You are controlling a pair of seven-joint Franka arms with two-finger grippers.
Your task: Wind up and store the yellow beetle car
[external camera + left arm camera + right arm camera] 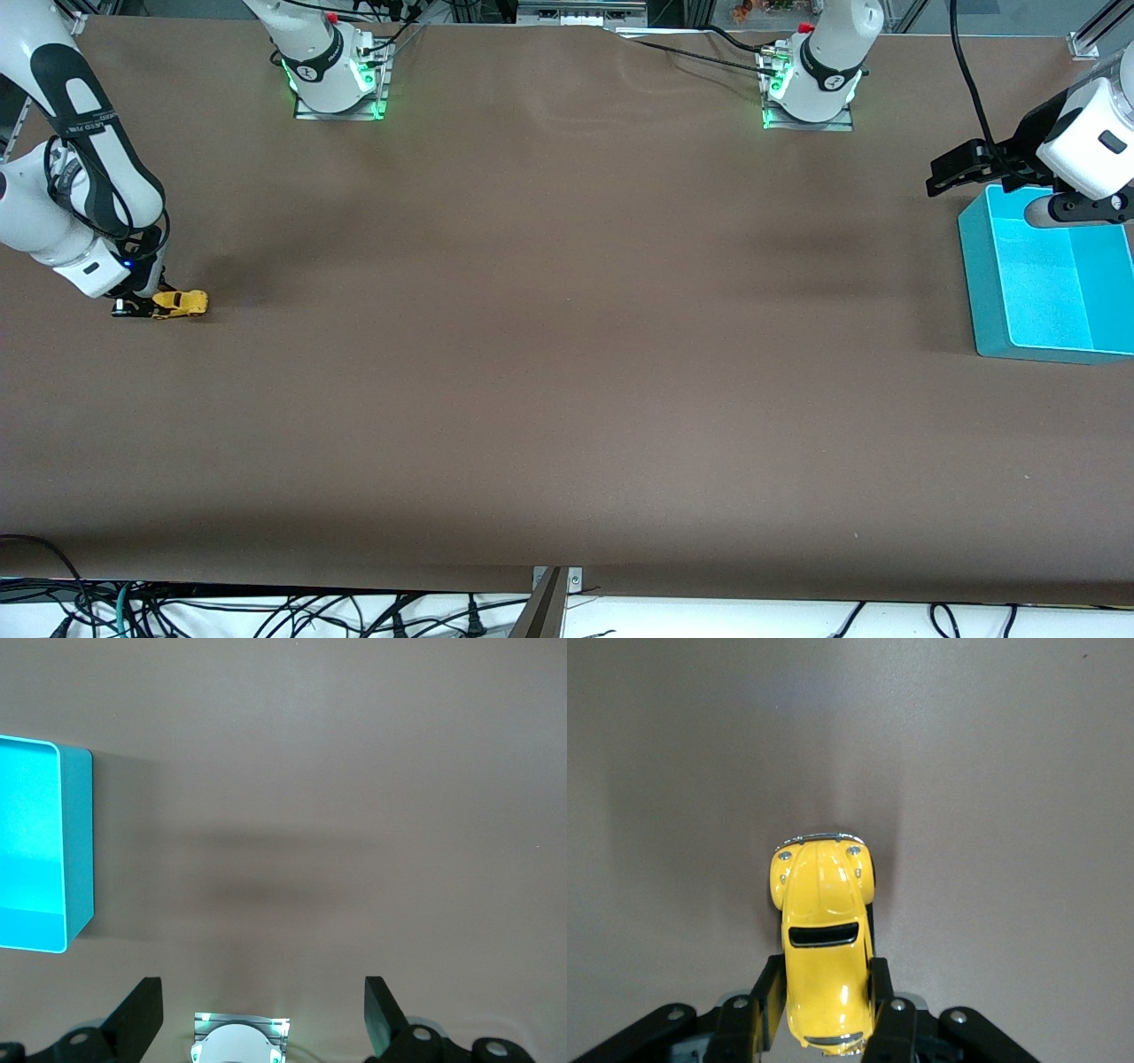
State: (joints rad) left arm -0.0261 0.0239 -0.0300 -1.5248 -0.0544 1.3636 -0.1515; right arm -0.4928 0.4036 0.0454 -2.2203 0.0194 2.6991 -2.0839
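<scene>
At the right arm's end of the counter [567, 354], the right gripper [146, 304] is down at the surface, its fingers [769, 997] clamped on either side of the car [181, 303]. From the right wrist view, the car [823, 939] sits on its wheels with its rear between the fingers and its hood pointing away. Well apart, the left gripper [952, 168] waits with jaws spread wide, above the counter beside a bin [979, 266].

Even, soft overhead light, sharp focus throughout, with faint blurred shadows on the table [567, 399].
</scene>
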